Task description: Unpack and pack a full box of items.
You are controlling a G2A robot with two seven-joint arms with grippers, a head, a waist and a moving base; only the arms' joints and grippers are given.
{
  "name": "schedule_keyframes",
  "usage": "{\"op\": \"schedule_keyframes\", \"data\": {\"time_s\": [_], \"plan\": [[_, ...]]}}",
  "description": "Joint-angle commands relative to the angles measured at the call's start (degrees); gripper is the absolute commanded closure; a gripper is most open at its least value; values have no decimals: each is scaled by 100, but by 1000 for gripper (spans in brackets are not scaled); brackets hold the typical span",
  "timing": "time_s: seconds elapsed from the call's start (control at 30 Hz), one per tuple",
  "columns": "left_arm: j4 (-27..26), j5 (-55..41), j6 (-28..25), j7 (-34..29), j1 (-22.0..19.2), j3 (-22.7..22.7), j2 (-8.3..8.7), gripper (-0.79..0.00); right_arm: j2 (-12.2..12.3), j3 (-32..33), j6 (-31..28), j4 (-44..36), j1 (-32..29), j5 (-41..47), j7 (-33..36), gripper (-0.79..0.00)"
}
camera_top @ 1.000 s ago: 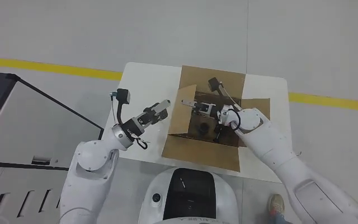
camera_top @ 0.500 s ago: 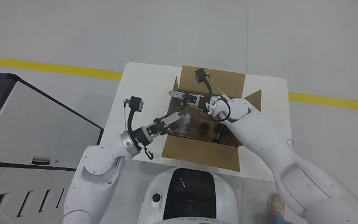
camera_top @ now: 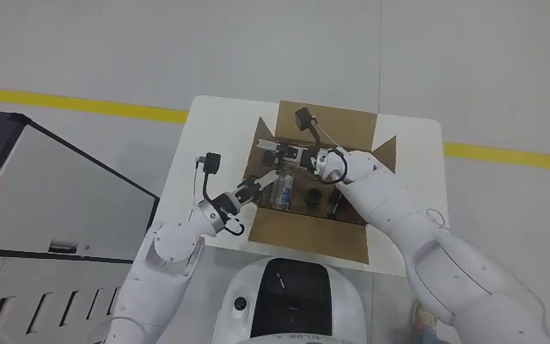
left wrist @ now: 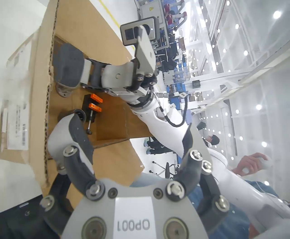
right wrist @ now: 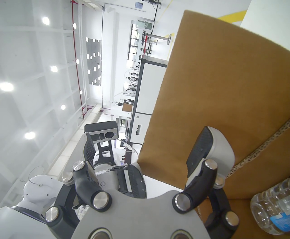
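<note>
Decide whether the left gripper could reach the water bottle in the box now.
Probably yes: the open left gripper is at the box rim, with the water bottle uncovered just inside.

A white label (left wrist: 132,223) on the left claw's (left wrist: 132,129) base plate reads "OP001", upside down. The box (left wrist: 74,27) carries a barcode sticker (left wrist: 17,123) with print too small to read. A yellow warning triangle (left wrist: 150,9) marks a far cabinet (left wrist: 147,15).

One box (camera_top: 305,230), one bottle (right wrist: 269,208), one black-orange tool (left wrist: 91,106).
</note>
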Motion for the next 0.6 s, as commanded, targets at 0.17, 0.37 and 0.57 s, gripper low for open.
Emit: {"op": "schedule_keyframes", "data": {"time_s": [0.17, 0.37, 0.57], "plan": [[346, 261, 64, 222, -233, 68, 14, -785, 197, 373, -422, 109, -69, -175, 26, -785], [400, 691, -60, 218, -370, 250, 35, -785, 660, 1047, -790, -206, -398, -377, -57, -785], [361, 686, -144, 38, -416, 436, 48, -785, 1387, 2251, -904, -1247, -1354, -554, 26, -785]]}}
